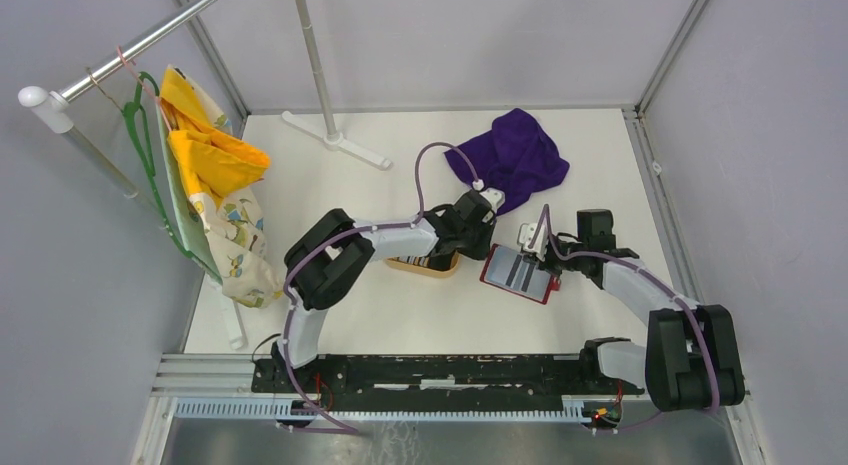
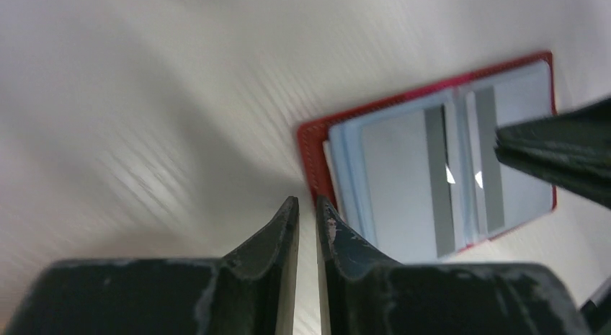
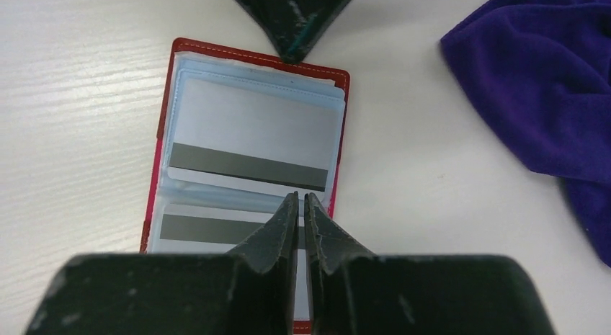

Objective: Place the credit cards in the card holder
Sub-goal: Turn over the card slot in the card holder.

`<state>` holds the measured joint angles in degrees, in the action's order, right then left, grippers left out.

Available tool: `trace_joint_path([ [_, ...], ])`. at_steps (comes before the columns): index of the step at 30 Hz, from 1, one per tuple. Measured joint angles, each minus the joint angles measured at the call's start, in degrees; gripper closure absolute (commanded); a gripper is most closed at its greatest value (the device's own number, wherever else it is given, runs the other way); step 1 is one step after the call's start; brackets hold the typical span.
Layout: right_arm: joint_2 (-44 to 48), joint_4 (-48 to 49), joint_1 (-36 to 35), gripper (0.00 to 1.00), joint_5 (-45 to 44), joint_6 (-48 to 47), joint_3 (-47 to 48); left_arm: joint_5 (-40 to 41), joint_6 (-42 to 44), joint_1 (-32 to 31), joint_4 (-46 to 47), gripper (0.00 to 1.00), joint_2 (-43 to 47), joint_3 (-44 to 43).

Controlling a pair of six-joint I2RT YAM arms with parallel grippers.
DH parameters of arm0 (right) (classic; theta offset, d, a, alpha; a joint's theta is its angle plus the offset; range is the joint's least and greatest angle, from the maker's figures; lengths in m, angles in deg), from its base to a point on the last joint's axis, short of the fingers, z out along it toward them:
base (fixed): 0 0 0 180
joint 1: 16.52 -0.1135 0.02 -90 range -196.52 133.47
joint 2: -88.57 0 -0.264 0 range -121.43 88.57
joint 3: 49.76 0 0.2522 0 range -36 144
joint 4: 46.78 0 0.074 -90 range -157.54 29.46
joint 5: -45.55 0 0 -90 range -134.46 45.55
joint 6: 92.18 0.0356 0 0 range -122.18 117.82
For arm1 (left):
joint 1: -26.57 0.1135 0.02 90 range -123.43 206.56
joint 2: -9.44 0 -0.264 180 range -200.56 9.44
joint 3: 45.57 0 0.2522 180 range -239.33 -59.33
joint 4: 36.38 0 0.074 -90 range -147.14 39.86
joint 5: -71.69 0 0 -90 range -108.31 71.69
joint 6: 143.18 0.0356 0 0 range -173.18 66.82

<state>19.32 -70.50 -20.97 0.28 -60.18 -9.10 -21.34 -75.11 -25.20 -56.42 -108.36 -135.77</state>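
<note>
— My left gripper (image 2: 306, 202) is nearly closed and empty, just beside the open card holder (image 3: 259, 57). My right gripper (image 3: 300, 197), also pinched on nothing, hovers over its sleeved credit cards (image 3: 252, 126).
— I'd pin it flat before fetching another.

The left arm (image 1: 390, 240) covers most of the tan tray (image 1: 440, 269) — only its near rim shows, its contents too small to tell. The card holder (image 3: 245, 126) has part of its top edge hidden under the right gripper (image 3: 301, 198) — and the right wrist view's edge cuts off the purple cloth (image 3: 533, 83).
</note>
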Motion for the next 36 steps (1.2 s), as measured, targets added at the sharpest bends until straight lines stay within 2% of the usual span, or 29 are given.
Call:
trace_joint_path([
  [6,-1.73,-8.28,-0.09,0.87,-1.57,-7.72,3.54,-0.5,-2.73,-5.14,2.62,0.78,5.31,8.11],
  [9,-1.68,-11.98,-0.15,0.81,-1.88,-11.63,4.31,0.94,-4.0,-7.78,3.78,0.78,8.26,12.2],
  [15,-2.95,-18.62,-0.72,0.85,-1.44,-17.59,5.62,8.33,-5.11,-11.52,4.24,0.77,19.15,20.76],
  [17,-4.24,-20.17,-0.83,0.85,-1.33,-18.69,6.73,10.97,-5.2,-12.37,6.64,0.69,25.24,24.33],
  [20,-4.72,-20.37,-1.03,0.86,-1.53,-18.6,6.86,12.66,-5.44,-12.74,12.57,0.47,32.81,29.88],
  [23,-5.46,-20.31,-1.4,0.86,-1.99,-18.05,6.86,13.68,-6.14,-12.68,17.97,0.38,37.33,34.49],
  [29,-7.65,-19.28,-3.17,0.87,-3.45,-16.5,6.86,11.47,-8.87,-11.67,23.74,0.39,36.11,36.5],
  [34,-8.98,-18.43,-5.03,0.88,-4.52,-15.76,6.95,8.17,-12.92,-11.3,28.92,0.52,29.75,36.3],
  [36,-9.2,-18.1,-5.64,0.88,-4.76,-15.67,7.08,6.82,-14.67,-11.19,30.08,0.54,26.62,36.13],
])
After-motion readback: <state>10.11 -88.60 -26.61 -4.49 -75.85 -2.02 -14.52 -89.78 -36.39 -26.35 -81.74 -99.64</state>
